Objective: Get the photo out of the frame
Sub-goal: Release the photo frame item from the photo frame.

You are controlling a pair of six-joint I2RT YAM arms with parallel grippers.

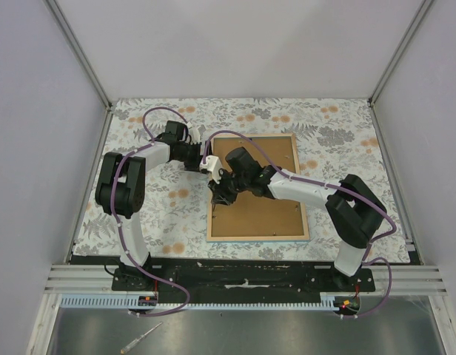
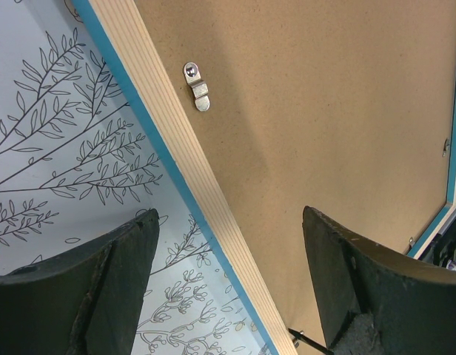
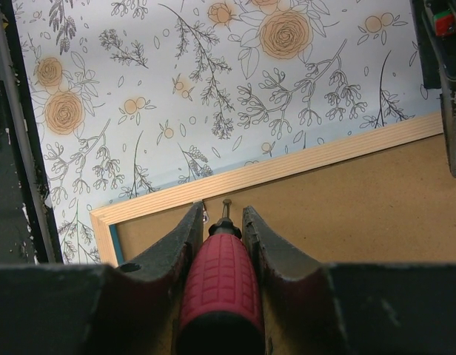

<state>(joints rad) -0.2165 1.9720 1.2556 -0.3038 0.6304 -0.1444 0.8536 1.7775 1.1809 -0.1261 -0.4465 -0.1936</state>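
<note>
**Desk:** Where's the frame from where you sit?

**Me:** On my overhead feed the frame lies flat on the counter, on the floral cover, a little toward 3 o'clock of the middle. It is face down, so I see its pale wood back with a thin blue line along the outer side.

**Desk:** And the photo?

**Me:** The photo sits inside the frame, picture side down. Only its plain brown board back shows to me.

**Desk:** Left arm?

**Me:** My left pincer hangs over the frame's edge at about 10 o'clock of the frame. Its jaws stand wide apart and carry nothing. On its wrist feed one finger is over the cover and the other over the brown board, with the wood strip running between them. A small metal clip is screwed to the board just beside the strip, toward 11 o'clock of that feed.

**Desk:** Right arm?

**Me:** My right pincer is at the frame's 9 o'clock edge, jaws closed on the red ribbed handle of a screwdriver. The shaft points to 12 o'clock on the wrist feed, its tip at the board's margin just beside the wood strip. I cannot tell whether the tip touches anything.
</note>
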